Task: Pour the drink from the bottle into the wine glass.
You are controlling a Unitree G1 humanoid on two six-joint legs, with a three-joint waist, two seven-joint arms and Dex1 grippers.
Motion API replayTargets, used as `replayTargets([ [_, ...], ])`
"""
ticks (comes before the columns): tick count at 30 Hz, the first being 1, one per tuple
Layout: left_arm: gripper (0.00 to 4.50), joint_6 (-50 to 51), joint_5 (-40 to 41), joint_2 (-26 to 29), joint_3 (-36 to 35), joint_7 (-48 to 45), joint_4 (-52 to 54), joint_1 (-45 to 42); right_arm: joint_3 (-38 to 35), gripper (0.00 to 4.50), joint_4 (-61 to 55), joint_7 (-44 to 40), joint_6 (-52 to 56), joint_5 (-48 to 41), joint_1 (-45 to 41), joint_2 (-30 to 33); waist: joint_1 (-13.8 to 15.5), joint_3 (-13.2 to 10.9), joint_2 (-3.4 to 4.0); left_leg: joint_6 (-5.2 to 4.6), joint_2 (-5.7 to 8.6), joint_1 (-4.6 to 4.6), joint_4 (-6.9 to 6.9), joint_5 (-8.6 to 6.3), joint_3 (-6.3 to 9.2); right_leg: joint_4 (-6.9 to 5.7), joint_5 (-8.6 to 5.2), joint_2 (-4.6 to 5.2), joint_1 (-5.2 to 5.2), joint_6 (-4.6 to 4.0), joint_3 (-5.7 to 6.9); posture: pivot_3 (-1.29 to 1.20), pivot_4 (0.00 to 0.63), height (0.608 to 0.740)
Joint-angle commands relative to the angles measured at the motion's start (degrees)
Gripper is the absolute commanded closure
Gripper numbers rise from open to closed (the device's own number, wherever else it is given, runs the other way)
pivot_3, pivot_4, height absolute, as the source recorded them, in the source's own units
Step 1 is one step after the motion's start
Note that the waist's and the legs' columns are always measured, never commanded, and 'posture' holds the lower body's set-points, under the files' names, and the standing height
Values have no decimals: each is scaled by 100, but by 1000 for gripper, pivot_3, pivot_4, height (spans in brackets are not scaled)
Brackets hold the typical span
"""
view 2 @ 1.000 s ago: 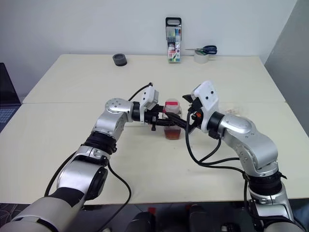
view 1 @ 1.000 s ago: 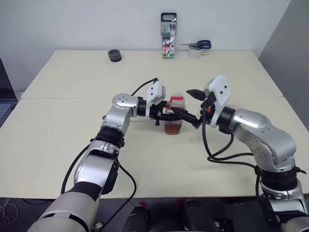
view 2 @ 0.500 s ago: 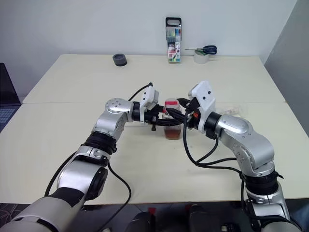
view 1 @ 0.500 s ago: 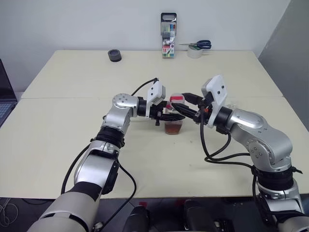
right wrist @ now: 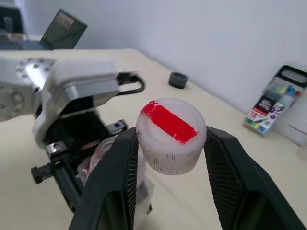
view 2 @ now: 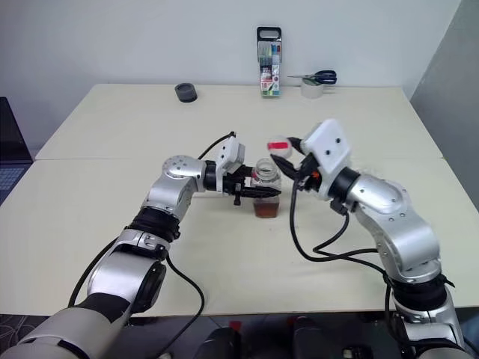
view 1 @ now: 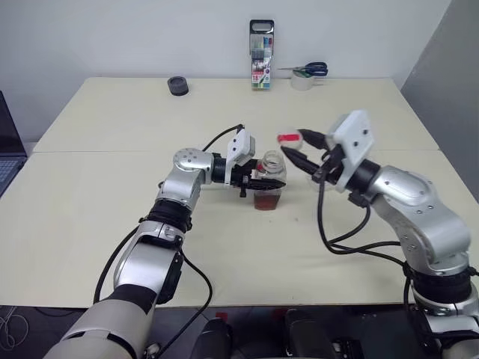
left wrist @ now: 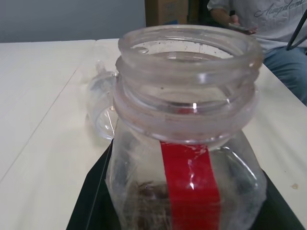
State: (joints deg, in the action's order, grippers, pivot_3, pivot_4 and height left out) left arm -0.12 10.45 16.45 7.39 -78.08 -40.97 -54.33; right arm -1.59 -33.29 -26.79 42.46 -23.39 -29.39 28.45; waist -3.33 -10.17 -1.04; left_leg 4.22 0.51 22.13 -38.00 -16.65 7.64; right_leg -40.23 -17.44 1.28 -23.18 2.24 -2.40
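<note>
The bottle (view 1: 268,179) stands on the table, uncapped, its mouth (left wrist: 189,50) open and the red label strip (left wrist: 189,187) facing the left wrist camera. A little of the reddish-brown drink (view 1: 267,199) lies at its bottom. My left gripper (view 1: 266,182) is shut on the bottle's body, reaching in level from the left. My right gripper (view 1: 296,149) is shut on the red-and-white cap (right wrist: 170,134), held up and to the right of the bottle's mouth. Past the bottle, a clear rounded shape, the wine glass (left wrist: 100,108), shows partly.
A marker pack (view 1: 261,66), a tape roll with scissors (view 1: 303,78) and a small black round thing (view 1: 177,85) stand along the table's far edge. A laptop (view 1: 6,146) sits at the left edge. A seated person (left wrist: 268,28) is beyond the table.
My right gripper shut on the cap and lifted it off the bottle, up and to the right. The bottle's mouth now stands open. The left gripper and bottle kept still.
</note>
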Motion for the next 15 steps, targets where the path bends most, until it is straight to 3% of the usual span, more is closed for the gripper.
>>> replayTargets([
  [1, 2791, 67, 104, 152, -220, 225, 256, -9, -913, 2807, -531, 145, 359, -348, 596, 186, 15, 0, 0, -1, 0, 0, 0, 0, 3, 0, 0, 0, 0, 0, 2, 0, 150, 740],
  [6, 2791, 90, 133, 392, -581, 826, 19, -132, -1970, 2808, -564, 486, 352, -246, 2419, 47, 47, 0, -1, -4, 2, 1, 1, -2, -2, 0, 0, -1, 1, 0, 0, 0, 150, 740],
  [10, 2791, 30, 106, 594, -853, 1270, -311, -305, -1808, 2808, -14, 832, 126, 295, 3242, -63, 22, 0, -1, -5, 3, -9, 0, -2, -16, -13, 0, -1, 1, 0, -14, 0, 150, 740],
  [14, 2791, -146, 20, 799, -1038, 1664, -651, -468, -1527, 2808, 737, 1126, -39, 707, 3415, -241, 0, 0, -1, -9, -1, -21, 0, 0, -15, -28, -1, -10, 2, 1, -15, 0, 150, 740],
  [15, 2791, -181, 15, 858, -1090, 1785, -726, -507, -1510, 2089, 949, 1206, -31, 766, 3380, -302, -8, 0, -1, -9, -2, -23, 1, 0, -15, -31, -1, -11, 2, 0, -14, 0, 150, 740],
])
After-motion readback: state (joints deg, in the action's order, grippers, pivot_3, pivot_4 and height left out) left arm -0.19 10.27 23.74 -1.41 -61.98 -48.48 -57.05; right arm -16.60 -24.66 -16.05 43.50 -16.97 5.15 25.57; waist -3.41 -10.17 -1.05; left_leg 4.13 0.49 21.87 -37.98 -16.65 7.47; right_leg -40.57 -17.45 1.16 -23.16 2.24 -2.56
